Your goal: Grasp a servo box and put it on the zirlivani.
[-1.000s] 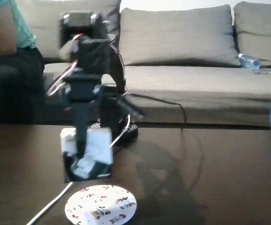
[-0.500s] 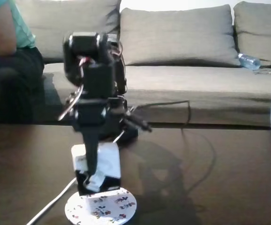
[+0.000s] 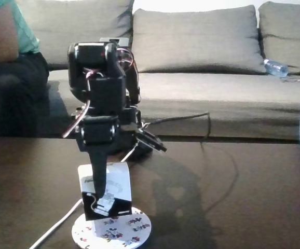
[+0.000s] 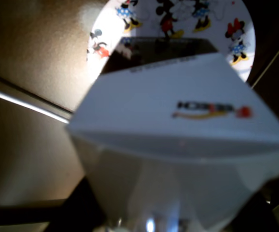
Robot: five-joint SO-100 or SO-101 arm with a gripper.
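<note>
White-topped box point(image 3: 106, 190) is pinched in your end effector point(image 3: 102, 199), held w/ its black base at the disc point(image 3: 111, 229) directly below. Wrist view: box point(image 4: 178, 145) fills the foreground, disc point(image 4: 236, 29) beyond it on dark worktop point(image 3: 243, 197).

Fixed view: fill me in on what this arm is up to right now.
The arm's tool is shut on the servo box and holds it over the near part of the dark table. The box's lower edge is at the zirlivani, the patterned white disc; whether it touches yet can't be told. A person sits on the sofa behind.
</note>
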